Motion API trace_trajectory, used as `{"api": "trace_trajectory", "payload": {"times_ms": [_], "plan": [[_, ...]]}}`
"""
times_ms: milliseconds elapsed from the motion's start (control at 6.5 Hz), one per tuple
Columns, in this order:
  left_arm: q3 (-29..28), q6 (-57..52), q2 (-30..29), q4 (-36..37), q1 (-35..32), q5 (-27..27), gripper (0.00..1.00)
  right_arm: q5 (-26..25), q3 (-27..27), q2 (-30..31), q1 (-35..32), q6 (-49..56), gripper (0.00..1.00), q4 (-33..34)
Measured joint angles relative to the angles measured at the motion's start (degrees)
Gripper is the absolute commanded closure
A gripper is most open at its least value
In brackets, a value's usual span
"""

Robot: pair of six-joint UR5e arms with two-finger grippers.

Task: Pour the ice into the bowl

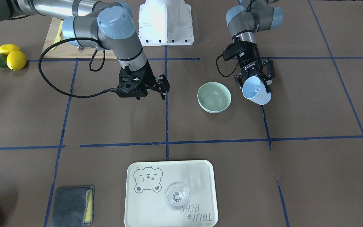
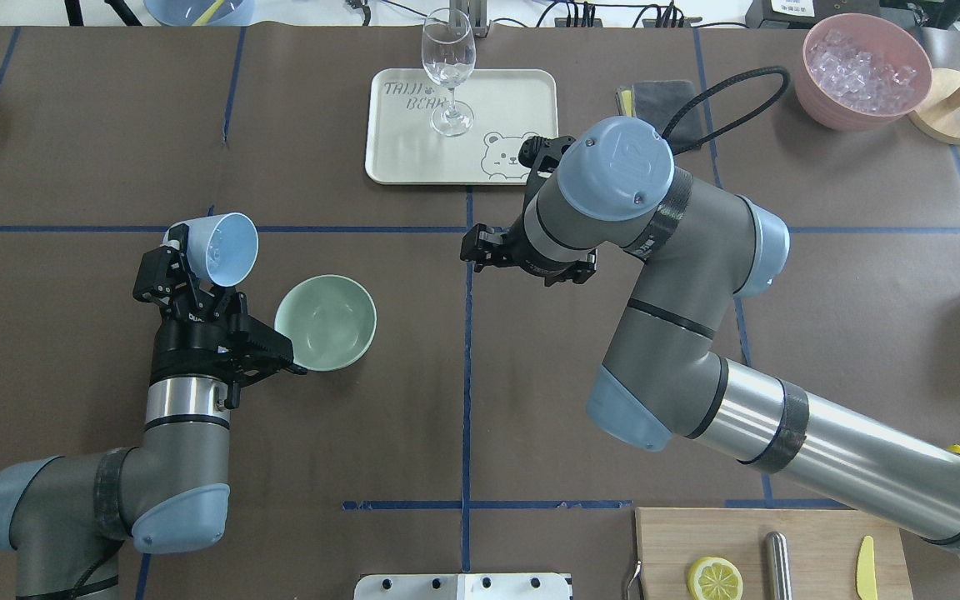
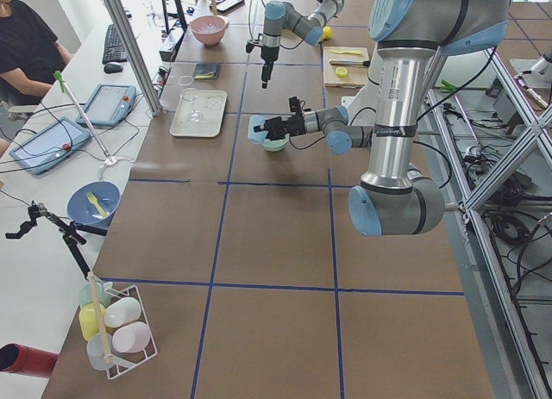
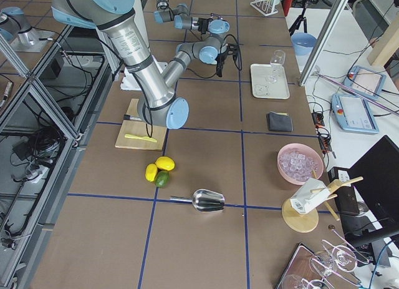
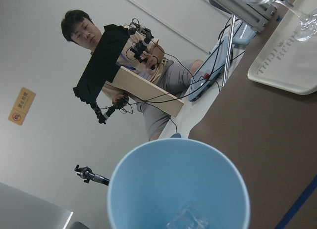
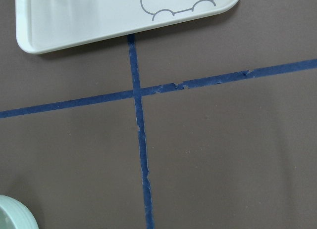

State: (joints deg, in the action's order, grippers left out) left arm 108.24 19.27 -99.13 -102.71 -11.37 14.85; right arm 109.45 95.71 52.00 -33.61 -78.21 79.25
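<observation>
My left gripper [image 2: 197,262] is shut on a light blue cup [image 2: 223,244], held tilted in the air just left of the bowl, mouth facing away from me. The left wrist view shows clear ice [image 5: 188,220] lying at the cup's bottom. The pale mint-green bowl [image 2: 326,323] stands on the table beside the cup [image 1: 257,91] and looks empty [image 1: 214,97]. My right gripper [image 1: 145,90] points down over the centre tape line, open and empty, well to the right of the bowl; the bowl's rim shows in its wrist view [image 6: 12,214].
A cream bear tray [image 2: 397,158] with a wine glass [image 2: 449,75] lies at the far middle. A pink container of ice [image 2: 863,71] and a grey cloth [image 2: 663,92] are far right. A cutting board [image 2: 780,558] is near me. Lemons [image 1: 13,56] and a metal scoop [image 4: 206,200] lie on my right.
</observation>
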Motion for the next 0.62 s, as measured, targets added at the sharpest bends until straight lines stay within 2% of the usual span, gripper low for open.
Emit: {"api": "trace_trajectory", "payload": {"times_ms": [615], "plan": [[0.4,-30.7,-0.4,0.1,1.6,-4.6,1.00,0.0,0.4,0.7,0.0,-0.3,0.00,-1.0]]}}
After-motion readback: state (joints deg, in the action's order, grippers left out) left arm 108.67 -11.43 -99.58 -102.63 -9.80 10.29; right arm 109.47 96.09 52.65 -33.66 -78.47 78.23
